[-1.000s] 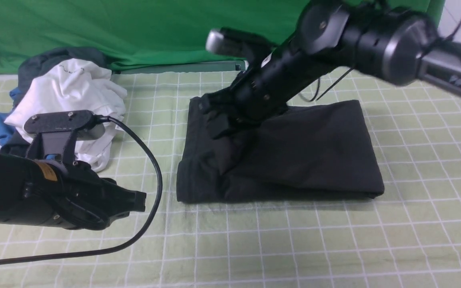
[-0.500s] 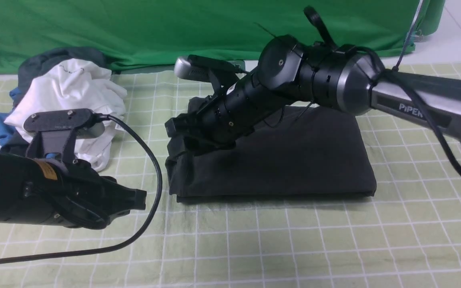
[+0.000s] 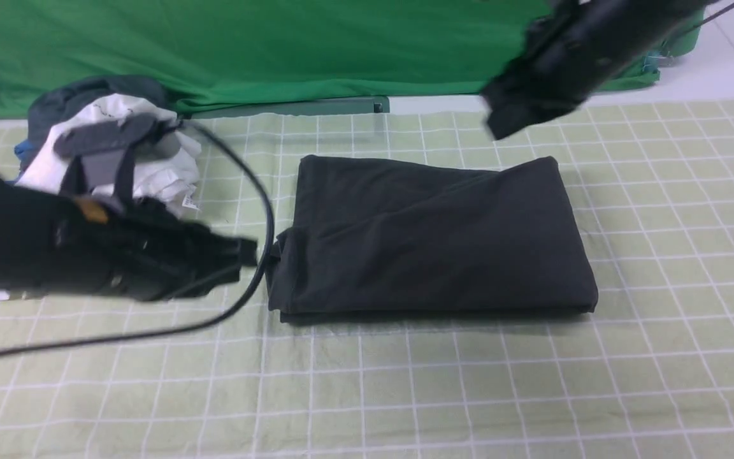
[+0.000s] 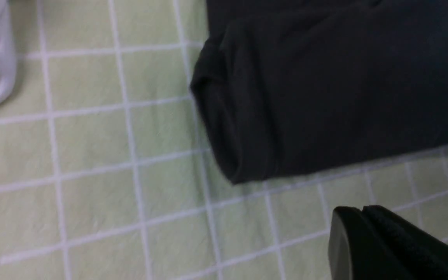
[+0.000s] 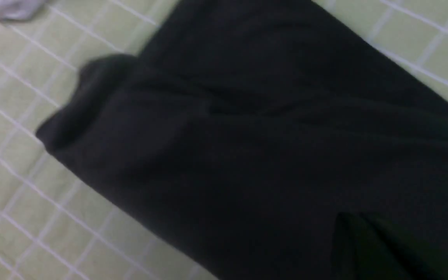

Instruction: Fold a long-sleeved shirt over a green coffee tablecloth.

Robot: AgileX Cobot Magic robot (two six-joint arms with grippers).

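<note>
Right hand [image 3: 501,127]: closed and empty, now swung clear of the shirt
Left hand [image 3: 246,252]: closed, raised slightly
Black cotton long-sleeved shirt [image 3: 437,255]: folded on the pale green, white-gridded tablecloth [image 3: 367,401], now uncovered

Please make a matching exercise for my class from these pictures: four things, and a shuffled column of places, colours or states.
Things
1. Shirt
2. Tablecloth
3. White garment
4. Right tool

Descriptions
A. at the robot's far left, partly behind the left arm
B. shut, raised clear of the black fabric
C. black, folded into a bundle
D. pale green with a grid of white lines

Pairs: 1-C, 2-D, 3-A, 4-B
</note>
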